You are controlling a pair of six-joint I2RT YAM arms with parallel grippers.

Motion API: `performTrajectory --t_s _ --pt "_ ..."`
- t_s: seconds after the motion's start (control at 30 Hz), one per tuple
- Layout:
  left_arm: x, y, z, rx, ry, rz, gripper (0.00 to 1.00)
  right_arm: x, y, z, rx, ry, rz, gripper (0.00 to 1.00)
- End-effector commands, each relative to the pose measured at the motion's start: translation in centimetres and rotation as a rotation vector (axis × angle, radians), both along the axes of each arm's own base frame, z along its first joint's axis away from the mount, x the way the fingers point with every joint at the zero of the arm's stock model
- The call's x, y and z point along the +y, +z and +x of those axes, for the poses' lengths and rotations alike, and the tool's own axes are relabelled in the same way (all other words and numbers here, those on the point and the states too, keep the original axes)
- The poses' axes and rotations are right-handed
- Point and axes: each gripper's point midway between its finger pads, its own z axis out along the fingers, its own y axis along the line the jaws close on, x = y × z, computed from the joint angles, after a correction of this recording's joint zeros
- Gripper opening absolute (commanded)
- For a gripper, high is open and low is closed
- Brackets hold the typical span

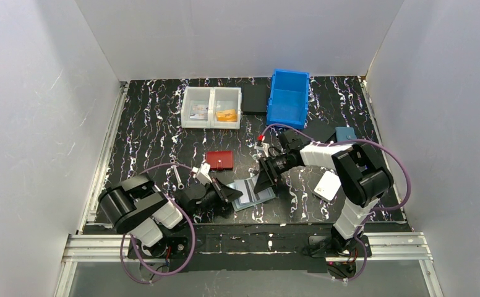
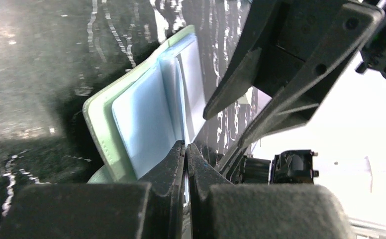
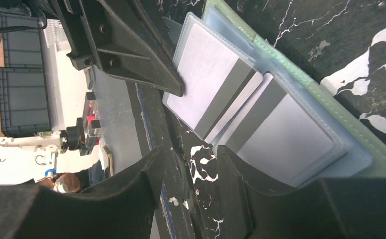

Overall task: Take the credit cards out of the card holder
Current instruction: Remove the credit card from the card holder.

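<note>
**A:** Start nearest the bases. What are the arms doing?

**B:** The left gripper is clenched on the edge of a clear sleeve of the card holder. The holder lies open on the table, between the two arms. The right gripper is spread with nothing in it, and its fingers sit just beside the open edge of the sleeves.

**A:** Which step is that?

**B:** I'd judge it's the extraction itself. One arm pins the holder and the other lines up for a card. The next move calls for the right fingers to close on a card's exposed edge alone, not the plastic around it. Then they should draw it out along the pocket while the left arm holds.

**A:** And the count?

**B:** Two credit cards show in the sleeves, striped backs up. A pale sliver between them may be a third, but I cannot tell.
- **A little farther out:** one white wallet and one red wallet.
- **At the back:** one clear two-compartment bin, one black pad and one blue bin.
- **In the clear bin:** one orange card in the right half. Something in the left half is too small to name.
</note>
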Motion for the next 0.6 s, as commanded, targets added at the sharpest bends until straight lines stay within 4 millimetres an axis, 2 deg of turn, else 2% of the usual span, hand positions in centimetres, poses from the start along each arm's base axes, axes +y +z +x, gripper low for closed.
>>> performTrajectory --t_s 0.0,0.27,0.57 --pt "-1.8 4.7 0.5 -0.181 -0.084 -0.080 0.00 -0.4 3.7 1.4 -0.063 0.018 0.142 0.52" --pt "-3.5 8.2 0.6 -0.266 -0.144 -0.158 0.00 -1.2 5.7 2.2 -0.071 -0.009 0.220 0.52" --pt "-4.0 9.1 0.7 -0.277 -0.152 -0.189 0.00 -1.1 6.3 2.2 -0.013 -0.026 0.249 0.46"
